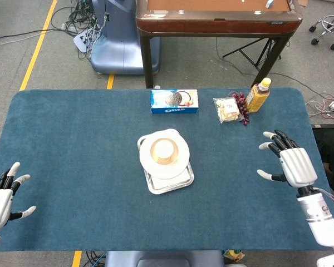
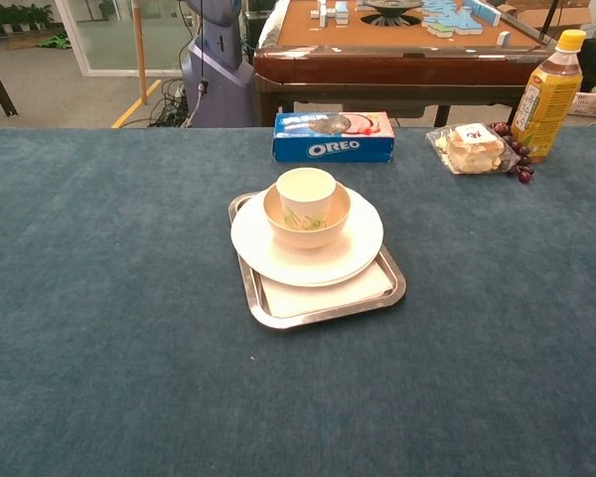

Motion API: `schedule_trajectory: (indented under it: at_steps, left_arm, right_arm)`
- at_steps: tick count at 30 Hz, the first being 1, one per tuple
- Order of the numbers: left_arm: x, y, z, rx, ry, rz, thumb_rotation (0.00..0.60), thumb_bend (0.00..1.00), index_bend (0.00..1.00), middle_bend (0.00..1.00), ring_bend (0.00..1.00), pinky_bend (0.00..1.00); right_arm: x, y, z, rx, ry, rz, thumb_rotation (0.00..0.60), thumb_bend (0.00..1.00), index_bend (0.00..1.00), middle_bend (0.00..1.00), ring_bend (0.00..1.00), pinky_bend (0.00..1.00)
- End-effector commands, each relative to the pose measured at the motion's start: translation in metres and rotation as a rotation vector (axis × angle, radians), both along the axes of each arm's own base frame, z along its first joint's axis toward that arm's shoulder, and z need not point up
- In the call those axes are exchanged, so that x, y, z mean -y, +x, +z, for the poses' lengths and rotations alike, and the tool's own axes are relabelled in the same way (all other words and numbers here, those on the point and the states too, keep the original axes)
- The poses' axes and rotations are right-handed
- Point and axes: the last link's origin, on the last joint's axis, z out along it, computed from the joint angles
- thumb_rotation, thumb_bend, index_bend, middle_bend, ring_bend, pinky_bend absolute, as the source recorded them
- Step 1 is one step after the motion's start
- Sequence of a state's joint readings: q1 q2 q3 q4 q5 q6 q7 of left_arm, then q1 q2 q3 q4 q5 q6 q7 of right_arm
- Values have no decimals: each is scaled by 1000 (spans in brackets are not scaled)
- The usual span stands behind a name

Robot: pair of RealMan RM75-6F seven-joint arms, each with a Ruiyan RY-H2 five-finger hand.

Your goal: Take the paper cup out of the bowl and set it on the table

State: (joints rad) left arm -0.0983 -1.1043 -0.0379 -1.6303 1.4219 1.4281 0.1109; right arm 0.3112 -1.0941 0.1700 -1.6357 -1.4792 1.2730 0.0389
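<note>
A white paper cup (image 1: 164, 148) (image 2: 306, 190) stands upright inside a cream bowl (image 1: 153, 154) (image 2: 323, 227). The bowl sits on a white plate (image 1: 179, 159) (image 2: 358, 248), which rests on a metal tray (image 1: 178, 183) (image 2: 377, 295) at the table's middle. My right hand (image 1: 288, 161) hovers over the table's right side, far from the cup, with its fingers spread and nothing in them. At the near left corner my left hand (image 1: 1, 197) is also empty with fingers apart. The chest view shows neither hand.
At the back of the blue table lie an Oreo box (image 1: 174, 101) (image 2: 333, 137), a wrapped snack with grapes (image 1: 232, 108) (image 2: 474, 148) and a yellow drink bottle (image 1: 258, 94) (image 2: 547, 81). A brown table (image 1: 217, 19) stands beyond.
</note>
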Motion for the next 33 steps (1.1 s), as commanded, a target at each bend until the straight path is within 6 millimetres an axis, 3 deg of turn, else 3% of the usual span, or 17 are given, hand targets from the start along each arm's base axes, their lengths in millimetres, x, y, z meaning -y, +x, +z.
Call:
schedule_trajectory:
  at_steps: [1,17,25,33]
  left_arm:
    - [0,-1,0,0,2,3,600,74,236,0,0,290]
    - [8,-4,10,15,46,24,600,74,236,0,0,290]
    - [10,-5,12,17,54,31,600,74,236,0,0,290]
    - [11,-6,15,22,59,36,600,74,236,0,0,290]
  right_arm:
    - [18,14,-1,-15,8,43,600,73,407,193,100,235]
    - [96,80,-38,-92,127,159,600,137,477,154,80,235]
    - [118,105,-66,-125,177,206,600,144,501,143,65,233]
    - [122,126,-89,-161,219,269,600,146,513,141,62,233]
